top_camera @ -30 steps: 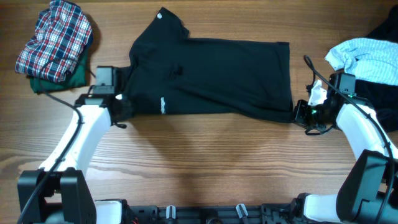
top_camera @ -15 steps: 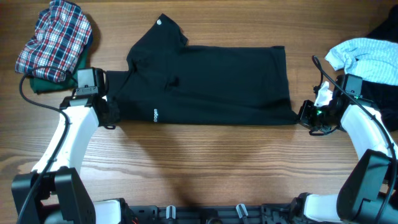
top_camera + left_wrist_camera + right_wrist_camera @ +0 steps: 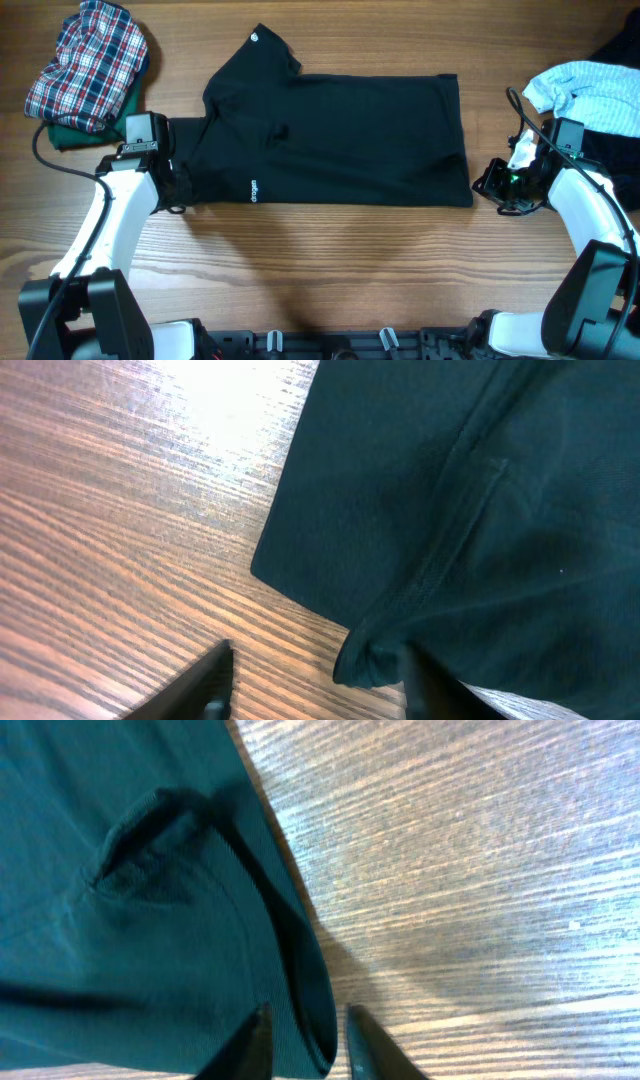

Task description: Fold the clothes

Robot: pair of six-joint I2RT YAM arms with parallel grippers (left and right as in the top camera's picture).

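A large black T-shirt point(image 3: 340, 130) lies folded flat across the middle of the table, with a small white logo point(image 3: 256, 190) near its front edge. My left gripper point(image 3: 178, 190) sits at the shirt's left front corner. In the left wrist view the left gripper point(image 3: 315, 690) is open, with the bunched shirt corner point(image 3: 365, 660) lying loose next to its right finger. My right gripper point(image 3: 488, 185) is at the shirt's right front corner. There the right gripper point(image 3: 312, 1045) stands slightly open, the folded shirt edge point(image 3: 310, 990) between its fingers.
A plaid garment point(image 3: 88, 62) rests on a green one point(image 3: 75, 132) at the back left. A light blue garment point(image 3: 585, 90) and a dark one point(image 3: 620, 50) are piled at the back right, close behind the right arm. Bare wood runs along the front.
Both arms carried the shirt's front edge a little toward the front and outward, then both grippers opened and let the corners go. The shirt now lies flatter.
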